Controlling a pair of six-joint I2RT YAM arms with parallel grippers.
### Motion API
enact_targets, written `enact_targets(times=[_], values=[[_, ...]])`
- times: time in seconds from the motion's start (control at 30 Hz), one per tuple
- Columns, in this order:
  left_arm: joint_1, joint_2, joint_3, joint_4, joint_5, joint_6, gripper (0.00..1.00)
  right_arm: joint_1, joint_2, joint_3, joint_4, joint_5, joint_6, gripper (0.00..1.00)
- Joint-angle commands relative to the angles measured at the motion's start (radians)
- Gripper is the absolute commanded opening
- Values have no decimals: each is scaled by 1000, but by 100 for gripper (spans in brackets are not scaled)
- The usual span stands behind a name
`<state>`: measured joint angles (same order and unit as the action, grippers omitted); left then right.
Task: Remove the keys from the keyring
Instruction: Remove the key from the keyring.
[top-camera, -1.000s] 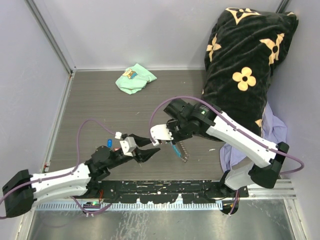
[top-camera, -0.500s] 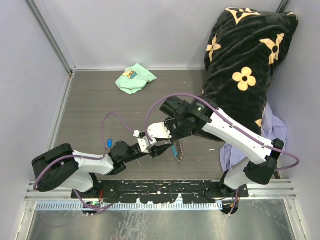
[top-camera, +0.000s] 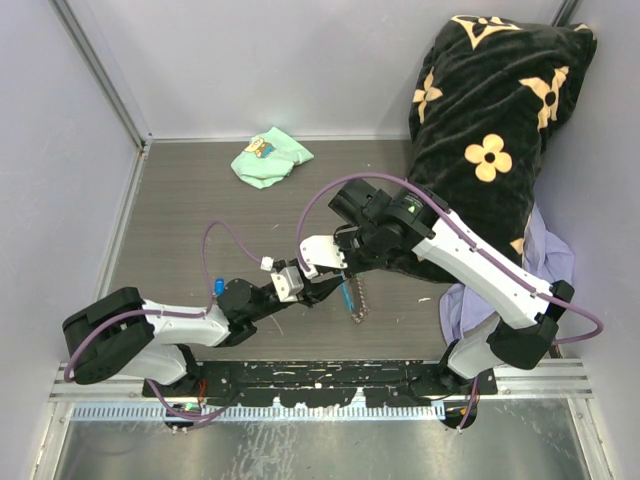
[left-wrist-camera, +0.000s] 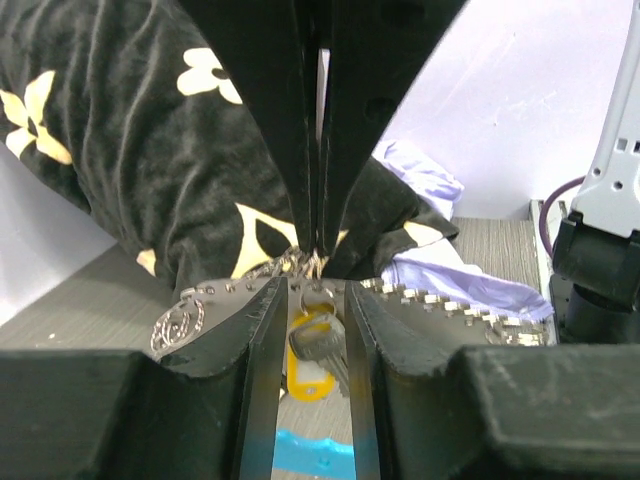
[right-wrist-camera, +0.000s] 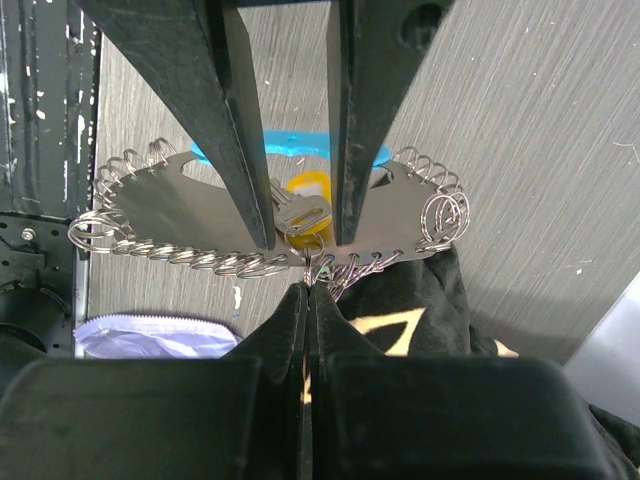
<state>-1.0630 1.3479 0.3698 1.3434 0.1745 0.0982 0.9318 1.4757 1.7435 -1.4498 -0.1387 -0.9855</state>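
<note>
Right wrist view: the right gripper (right-wrist-camera: 307, 287) is clamping shut on the small silvery metal keyring (right-wrist-camera: 312, 262), steadying it above the grey woodgrain surface (right-wrist-camera: 520, 120) — the left gripper (right-wrist-camera: 303, 240), spread apart, is straddling the small silver yellow-tagged key (right-wrist-camera: 300, 212), probably to pull it free.

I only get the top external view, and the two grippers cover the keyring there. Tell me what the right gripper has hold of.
Observer: The right gripper is shut on the keyring, pinching one small ring on the edge of its flat metal plate.
Operator: Now give me the left gripper.
Observer: The left gripper has its fingers apart on either side of a key with a yellow tag. I cannot tell whether they pinch it.
Operator: Describe that plate's edge.
Observer: Many small split rings line it, close together.
</note>
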Motion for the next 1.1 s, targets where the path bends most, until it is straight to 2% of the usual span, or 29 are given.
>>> enact_targets(times=[0.0, 0.27, 0.87, 1.07], values=[[-2, -10, 60, 86, -3, 13, 30, -5, -37, 53, -6, -40, -9, 1], [-2, 14, 75, 86, 2, -8, 24, -7, -32, 73, -6, -52, -12, 1], [-2, 44, 95, 86, 26, -27, 21, -8, -31, 80, 1, -80, -15, 1], [-2, 44, 99, 86, 29, -31, 6, -8, -31, 71, 8, -84, -15, 1]])
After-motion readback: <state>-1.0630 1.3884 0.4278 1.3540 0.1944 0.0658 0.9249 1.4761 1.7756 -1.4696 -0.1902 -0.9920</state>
